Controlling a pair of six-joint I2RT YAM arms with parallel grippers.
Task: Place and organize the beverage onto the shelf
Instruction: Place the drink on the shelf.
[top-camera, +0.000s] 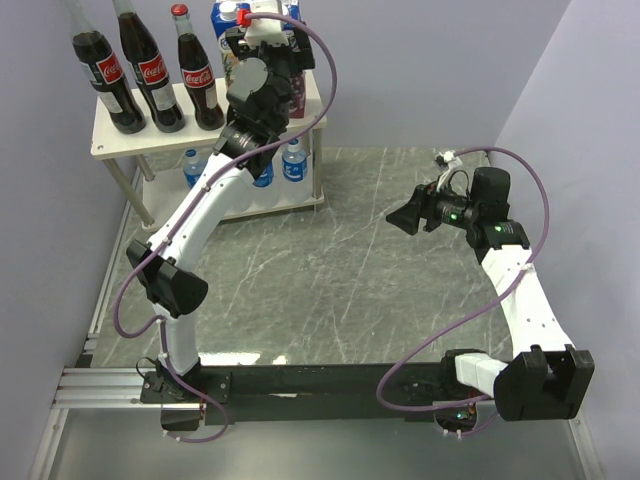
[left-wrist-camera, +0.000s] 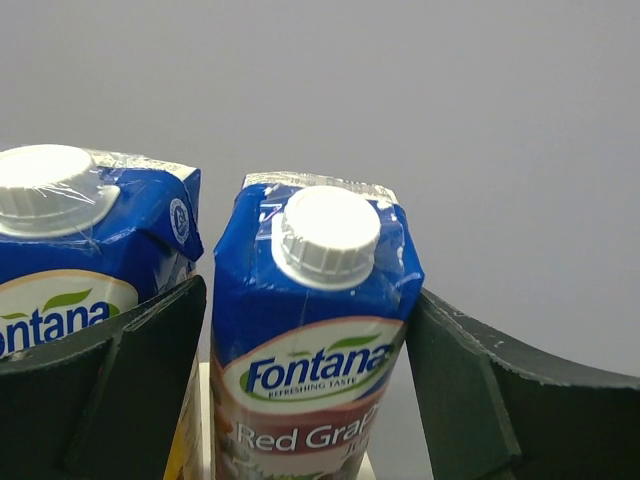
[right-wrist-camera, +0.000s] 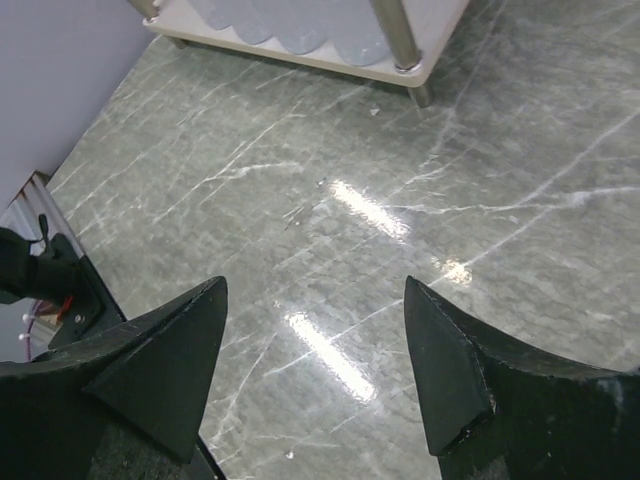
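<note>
At eleven o'clock on the shelf (top-camera: 110, 143), left tool (left-wrist-camera: 305, 290) straddles the grape carton (left-wrist-camera: 310, 350), likely dentable, across flat sides, grip unclear; right tool (right-wrist-camera: 315, 285) gapes empty.

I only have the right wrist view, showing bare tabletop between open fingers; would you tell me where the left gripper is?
Observer: The left gripper is up at the top tier of the shelf, one finger on either side of the red grape carton.
Operator: Is anything beside that carton?
Observer: Yes, a second Fontana carton stands close on its left in the left wrist picture.
Operator: And the colas?
Observer: Three cola bottles stand in a row on the left end of the top tier.
</note>
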